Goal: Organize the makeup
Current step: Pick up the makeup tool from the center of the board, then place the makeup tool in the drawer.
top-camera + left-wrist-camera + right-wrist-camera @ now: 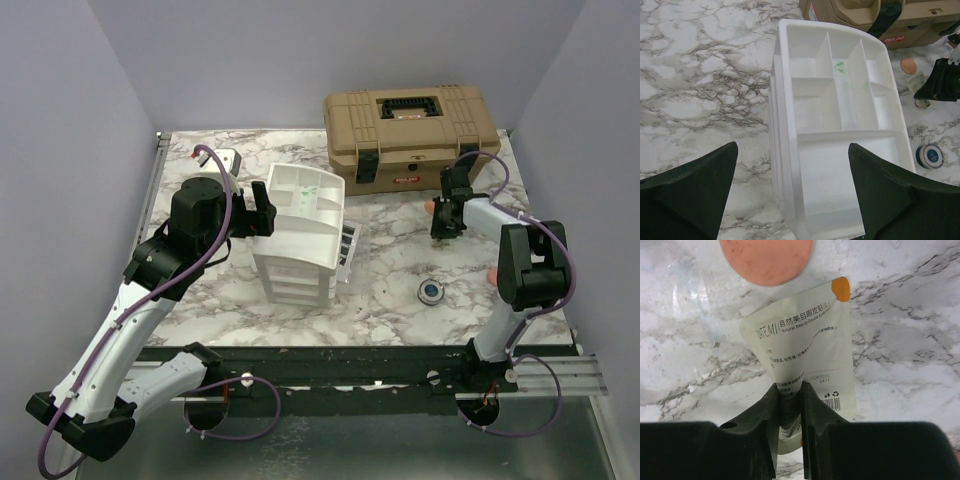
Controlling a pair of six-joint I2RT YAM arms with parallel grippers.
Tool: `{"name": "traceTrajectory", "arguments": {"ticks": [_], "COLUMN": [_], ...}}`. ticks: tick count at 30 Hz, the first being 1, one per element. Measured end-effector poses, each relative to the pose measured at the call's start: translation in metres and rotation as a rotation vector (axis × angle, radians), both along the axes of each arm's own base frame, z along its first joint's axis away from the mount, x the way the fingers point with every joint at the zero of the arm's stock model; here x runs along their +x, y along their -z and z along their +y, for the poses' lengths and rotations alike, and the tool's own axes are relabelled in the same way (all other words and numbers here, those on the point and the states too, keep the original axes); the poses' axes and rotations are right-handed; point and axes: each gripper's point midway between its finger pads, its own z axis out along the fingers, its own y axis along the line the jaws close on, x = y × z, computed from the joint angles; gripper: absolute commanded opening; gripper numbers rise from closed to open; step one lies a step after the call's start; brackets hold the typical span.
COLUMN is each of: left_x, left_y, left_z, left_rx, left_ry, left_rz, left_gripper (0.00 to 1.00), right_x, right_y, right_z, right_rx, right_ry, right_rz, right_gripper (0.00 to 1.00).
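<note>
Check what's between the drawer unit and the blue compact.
A clear packet with dark pieces, then bare marble between drawer unit and blue compact, clearest in the top view.

Bright, even light (soft shadows)

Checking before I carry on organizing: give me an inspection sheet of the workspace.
Surface: marble table, nothing seen amiss.
Job's things: sachet pinched in the right gripper; pink disc just beyond it; blue compact loose on the table.
Clutter: toolbox closed at the back; drawer unit mid-table.
Grippers: left gripper open, over the drawer unit; right shut on the sachet.
Cables: purple cables looped along both arms, no snag seen.
Surroundings: plain walls, nothing seen.
</note>
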Motion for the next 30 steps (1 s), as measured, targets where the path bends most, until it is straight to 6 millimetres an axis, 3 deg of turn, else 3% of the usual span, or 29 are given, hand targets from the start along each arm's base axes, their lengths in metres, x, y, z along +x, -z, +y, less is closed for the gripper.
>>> {"name": "traceTrajectory", "arguments": {"ticks": [4,7,17,25,30], "left_x": [0.000,0.000,0.004,0.006,0.008], "left_y": [0.000,0.001,0.006,0.010,0.012], "left_z": [0.000,0.000,-0.002,-0.004,-0.005], "left_rx": [0.000,0.001,0.012,0.017,0.022], "left_ry": [0.000,0.000,0.001,0.001,0.001], "left_rz": [0.000,0.002,0.020,0.030,0.038], "left_gripper": [0.93,0.93,0.93,0.93,0.93], "right_x": [-0.010,-0.023,-0.056,-0.079,-0.087], "right_y": [-0.006,-0.022,-0.103,-0.184,-0.211], "right_z": [0.010,0.025,0.081,0.131,0.165], "right_rx": [0.059,0.139,0.450,0.783,0.946], "right_ry": [-0.024,-0.049,-0.144,-0.236,-0.302], "right_rz": [0.016,0.011,-0.137,-0.261,-0.269], "right_gripper": [0.13,0.13,0.13,0.13,0.14]}}
